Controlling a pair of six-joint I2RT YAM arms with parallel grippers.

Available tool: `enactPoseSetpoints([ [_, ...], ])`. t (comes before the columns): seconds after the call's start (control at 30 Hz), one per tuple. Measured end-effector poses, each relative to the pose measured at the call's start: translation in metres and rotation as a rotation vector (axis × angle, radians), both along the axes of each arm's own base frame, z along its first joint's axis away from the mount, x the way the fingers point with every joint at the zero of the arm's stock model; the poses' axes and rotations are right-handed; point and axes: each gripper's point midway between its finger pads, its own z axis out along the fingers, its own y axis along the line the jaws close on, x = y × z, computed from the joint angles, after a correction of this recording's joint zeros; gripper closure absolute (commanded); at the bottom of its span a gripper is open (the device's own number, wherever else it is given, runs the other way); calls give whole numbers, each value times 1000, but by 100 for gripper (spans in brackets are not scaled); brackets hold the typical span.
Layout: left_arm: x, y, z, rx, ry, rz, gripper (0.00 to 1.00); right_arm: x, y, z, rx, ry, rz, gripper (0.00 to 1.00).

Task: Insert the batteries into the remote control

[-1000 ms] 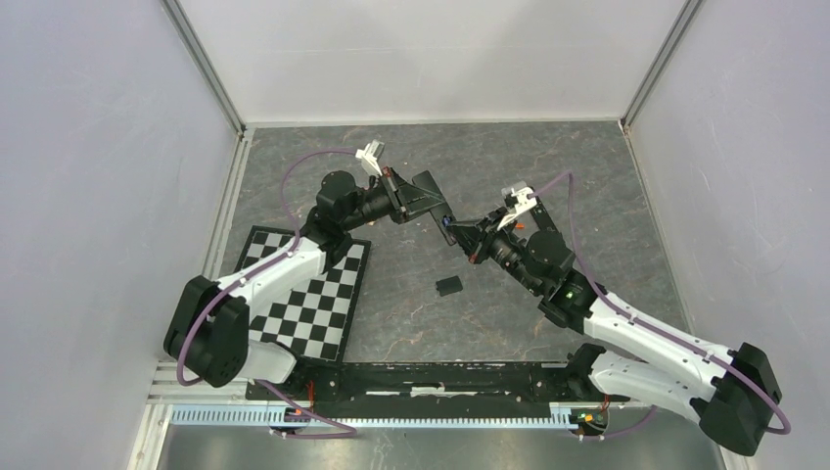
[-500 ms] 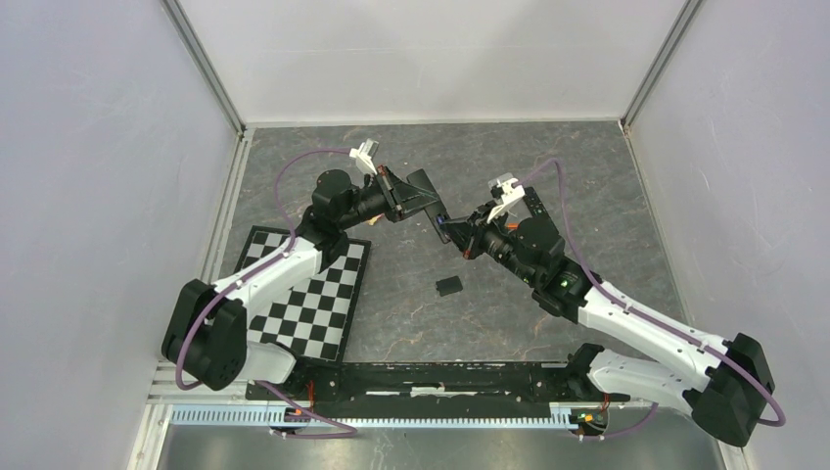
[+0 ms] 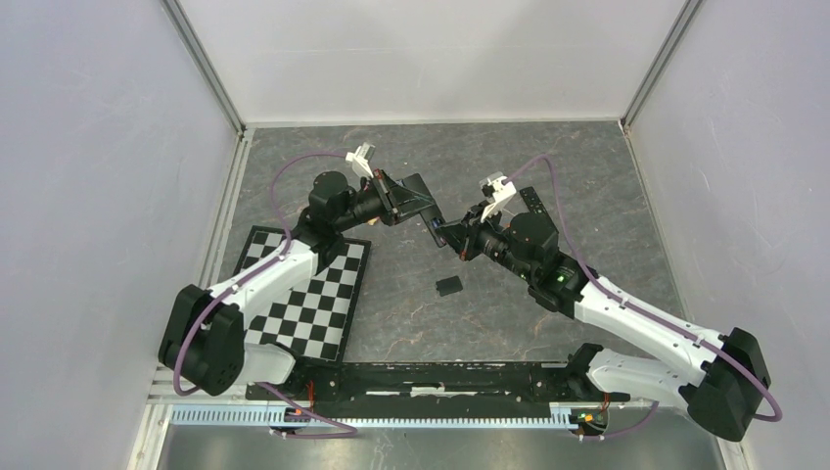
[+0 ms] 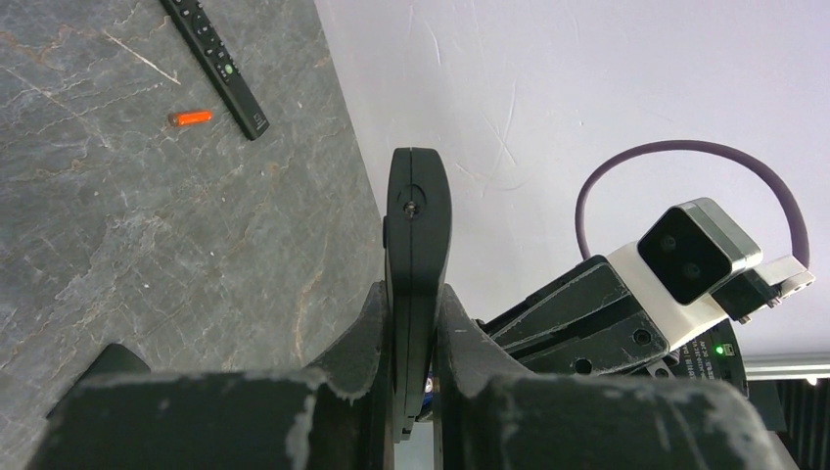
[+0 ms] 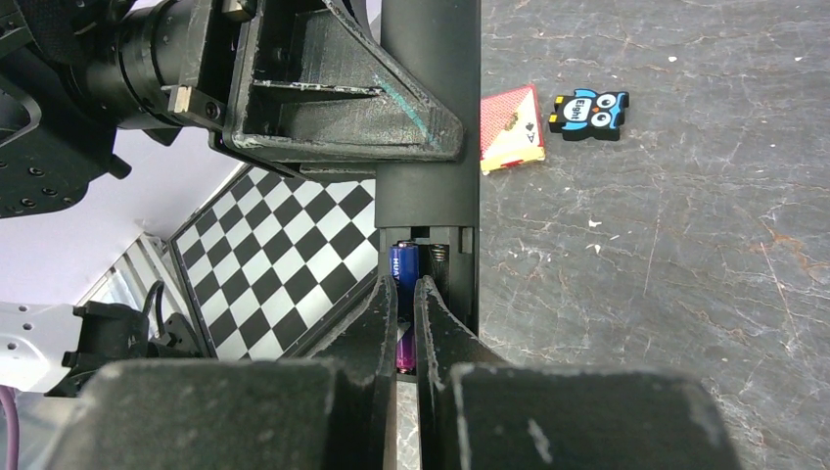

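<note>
Remote [image 4: 416, 225] is clamped in your left claw [image 4: 413, 333], held off the counter [image 5: 636, 245] so its open bay [image 5: 446, 257] faces your right claw [image 5: 405, 304], which pinches a blue-purple battery [image 5: 403, 266] right at that bay, ready, I think, for pushing in.

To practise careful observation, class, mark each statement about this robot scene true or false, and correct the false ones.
1. The left gripper is shut on a slim black remote control. True.
2. The right gripper is open and empty. False: it is shut on a small blue-and-purple cylindrical battery at that remote's open compartment.
3. A small orange-red cylindrical battery lies on the grey stone-patterned tabletop beside a second long black remote. True.
4. The red playing card lies on the held remote. False: it lies on the tabletop beside a blue-and-black owl-shaped gadget.
</note>
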Motion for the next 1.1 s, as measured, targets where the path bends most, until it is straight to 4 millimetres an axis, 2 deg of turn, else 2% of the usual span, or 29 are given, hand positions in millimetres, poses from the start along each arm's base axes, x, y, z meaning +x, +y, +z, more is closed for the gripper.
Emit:
enactPoseSetpoints([
  [0.33,0,5,2,1,-5,2,98,-1,2,1,0,4,16,100],
  [0.57,0,6,2,-5,-14,4,98,0,4,4,9,3,15,86],
  [0.7,2,9,3,-15,-33,13,98,3,6,6,15,8,4,82],
  [0.93,5,15,8,-32,-65,35,98,7,7,7,18,31,-20,84],
  [1.1,6,16,11,-38,-76,37,98,6,6,8,20,32,-21,71],
])
